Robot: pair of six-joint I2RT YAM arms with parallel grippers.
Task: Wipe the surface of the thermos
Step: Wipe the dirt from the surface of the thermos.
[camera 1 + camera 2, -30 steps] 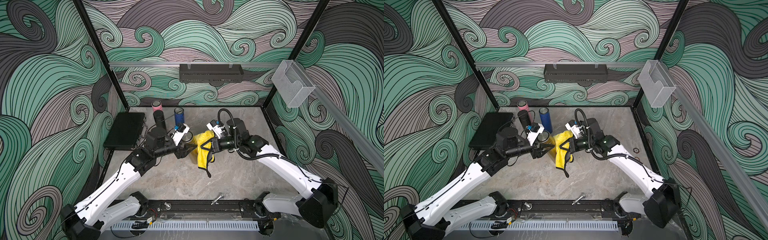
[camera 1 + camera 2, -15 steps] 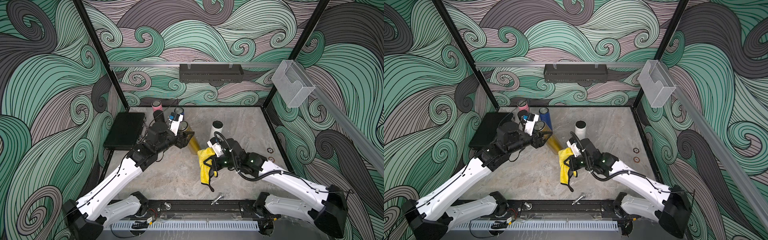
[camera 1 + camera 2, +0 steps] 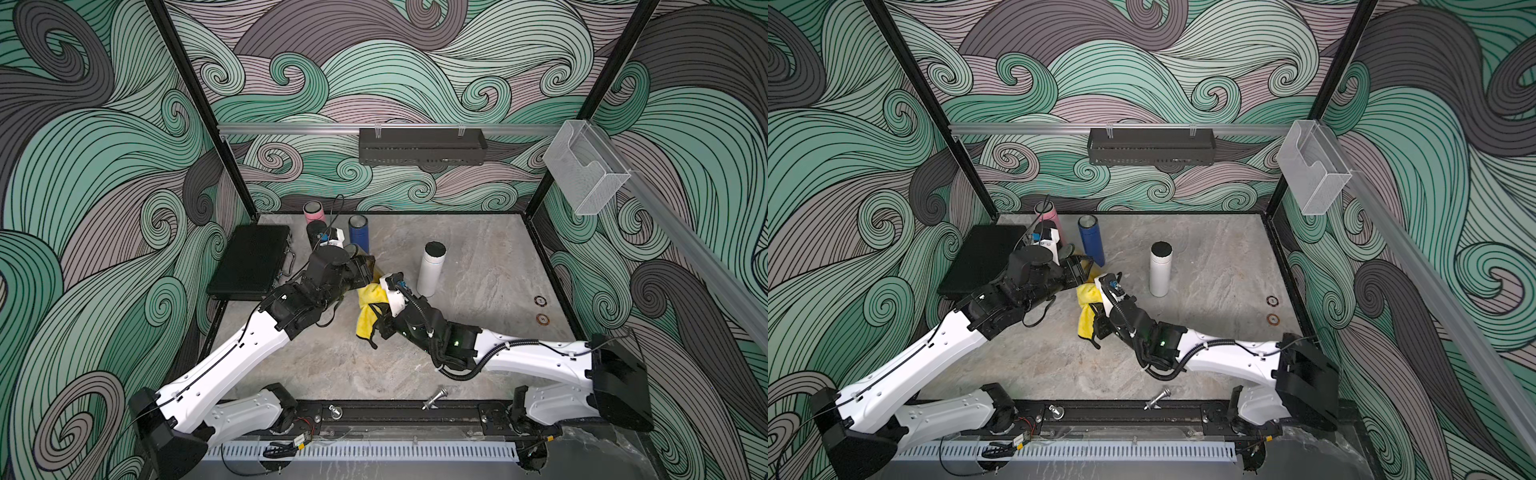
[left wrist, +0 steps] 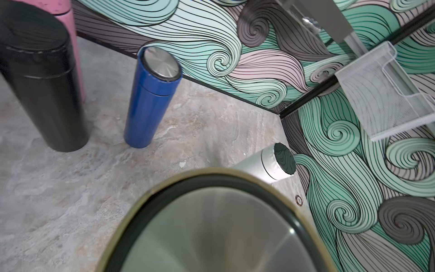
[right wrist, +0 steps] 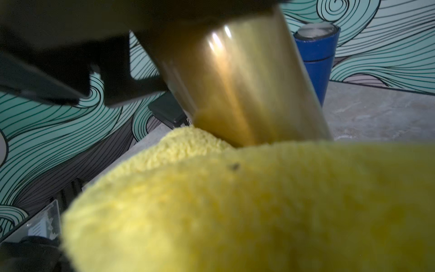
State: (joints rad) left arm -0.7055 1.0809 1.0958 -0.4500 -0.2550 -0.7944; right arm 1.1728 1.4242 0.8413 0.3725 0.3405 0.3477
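Both holding, left gripper (image 3: 362, 267) is clamping the gold steel thermos (image 5: 247, 82), right gripper (image 3: 379, 312) the yellow terry cloth (image 3: 366, 309) at six o'clock, needing firm contact.

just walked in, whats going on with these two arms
The left gripper holds a gold thermos at a tilt. The right gripper holds a yellow cloth against the thermos's lower part, so wiping is under way. A white thermos stands alone off to the side. A blue thermos, a black thermos and a pink thermos stand near the back wall.
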